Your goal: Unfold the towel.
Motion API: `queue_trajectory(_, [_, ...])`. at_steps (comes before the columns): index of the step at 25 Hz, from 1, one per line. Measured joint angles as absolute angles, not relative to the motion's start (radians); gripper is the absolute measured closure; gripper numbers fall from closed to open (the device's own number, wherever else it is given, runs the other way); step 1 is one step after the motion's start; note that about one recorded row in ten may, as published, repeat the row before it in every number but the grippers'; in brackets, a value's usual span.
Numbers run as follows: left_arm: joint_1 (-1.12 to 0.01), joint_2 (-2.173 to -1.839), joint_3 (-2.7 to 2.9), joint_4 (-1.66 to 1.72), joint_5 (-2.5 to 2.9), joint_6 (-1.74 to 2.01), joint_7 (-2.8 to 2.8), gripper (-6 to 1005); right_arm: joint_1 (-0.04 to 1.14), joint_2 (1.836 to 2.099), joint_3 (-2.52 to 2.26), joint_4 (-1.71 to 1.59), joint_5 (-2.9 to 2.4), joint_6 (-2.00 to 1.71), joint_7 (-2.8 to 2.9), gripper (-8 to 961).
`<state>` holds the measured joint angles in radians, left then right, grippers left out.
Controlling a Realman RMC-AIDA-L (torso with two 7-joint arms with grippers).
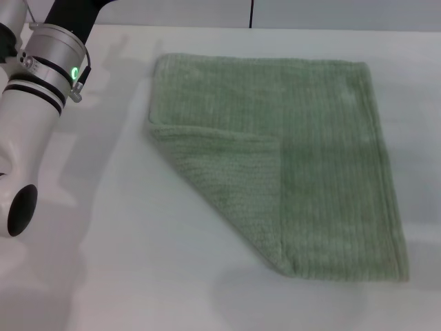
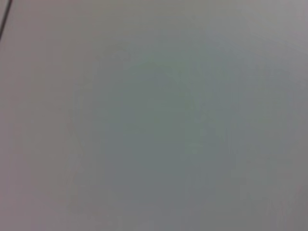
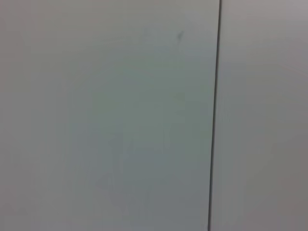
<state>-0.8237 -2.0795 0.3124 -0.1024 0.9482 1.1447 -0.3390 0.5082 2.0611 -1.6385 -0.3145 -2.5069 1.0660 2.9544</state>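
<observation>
The pale green towel (image 1: 310,145) lies flat on the white table (image 1: 138,276) in the head view, right of centre. Its near-left corner is folded over onto the cloth as a triangular flap (image 1: 231,179); the other corners lie flat. The left arm (image 1: 34,103) rises along the left edge of the head view, well away from the towel, and its gripper is out of frame. The right arm and its gripper do not show. Both wrist views hold only a plain pale surface, with no towel and no fingers.
White tabletop surrounds the towel on the left and near sides. A thin dark seam (image 3: 215,115) crosses the right wrist view. The table's far edge (image 1: 275,27) runs just behind the towel.
</observation>
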Motion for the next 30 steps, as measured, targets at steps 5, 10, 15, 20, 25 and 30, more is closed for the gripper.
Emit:
queue_trajectory(5, [-0.823,-2.079,0.284,-0.097,0.945,1.13,-0.336,242,0.516,2.054,-1.658,-0.315,-2.508,1.066,2.954,305])
queue_trajectory(10, [-0.827,-2.079,0.264,-0.098,0.951,1.129,-0.328,242,0.521,2.055,-1.662,-0.312,-2.508,1.064,2.954,306])
queue_trajectory(15, [-0.83,-2.078,0.264,-0.096,0.951,1.129,-0.328,241,0.52,2.059,-1.661,-0.309,-2.507,1.064,2.954,307])
queue_trajectory(20, [-0.834,-2.078,0.264,-0.096,0.952,1.132,-0.328,241,0.517,2.06,-1.655,-0.307,-2.503,1.058,2.954,309])
queue_trajectory(25, [-0.835,-2.078,0.266,-0.096,0.953,1.129,-0.328,242,0.51,2.062,-1.653,-0.307,-2.502,1.04,2.954,310])
queue_trajectory(30, [-0.846,-2.078,0.272,-0.091,0.953,1.104,-0.327,242,0.506,2.067,-1.67,-0.314,-2.506,1.027,2.954,311])
